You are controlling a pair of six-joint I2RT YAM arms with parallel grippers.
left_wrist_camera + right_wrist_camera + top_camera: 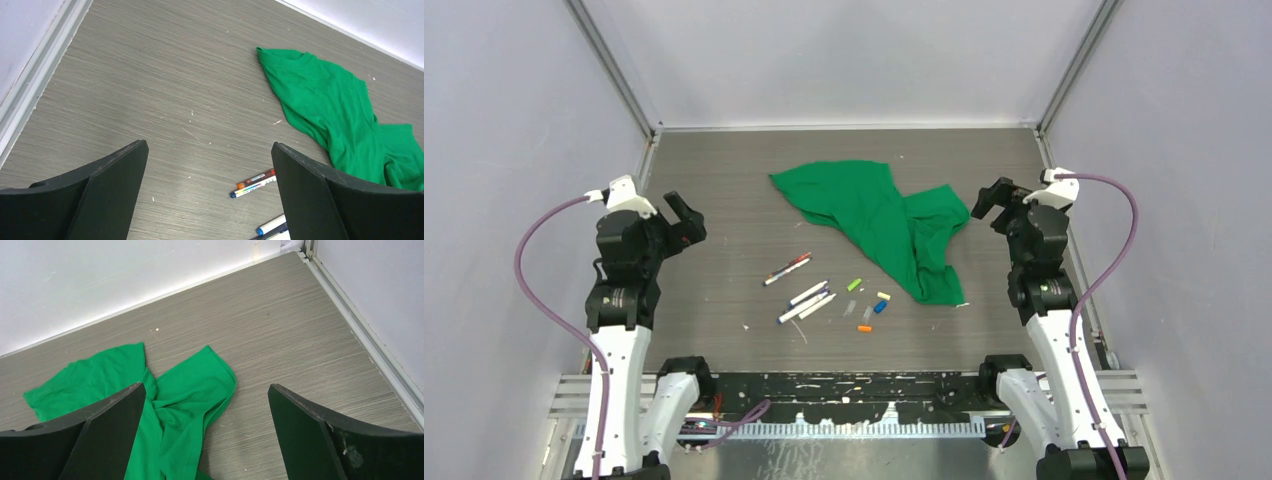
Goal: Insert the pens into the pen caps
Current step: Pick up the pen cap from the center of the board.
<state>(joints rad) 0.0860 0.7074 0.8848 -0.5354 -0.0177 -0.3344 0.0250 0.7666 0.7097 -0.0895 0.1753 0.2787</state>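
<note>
The left pincer (686,222) hangs raised over the left side of the desk (724,170), jaws spread as wide as they go and gripping nothing. I judge this a ready pose, since its wrist camera looks down towards the nearest markers. The pens (808,293) lie flat and loose near the middle of the desk towards the near edge, roughly parallel and slanted, none of them capped. Just to their right the pen caps (880,307) are scattered singly, close to the pens but apart from them, so each pair probably needs one arm per part. Behind and to the right lies a crumpled green cloth (874,215), its near corner just beside the caps. The right pincer (984,205) hovers over the cloth's right edge, equally wide open and empty, well apart from the caps.
</note>
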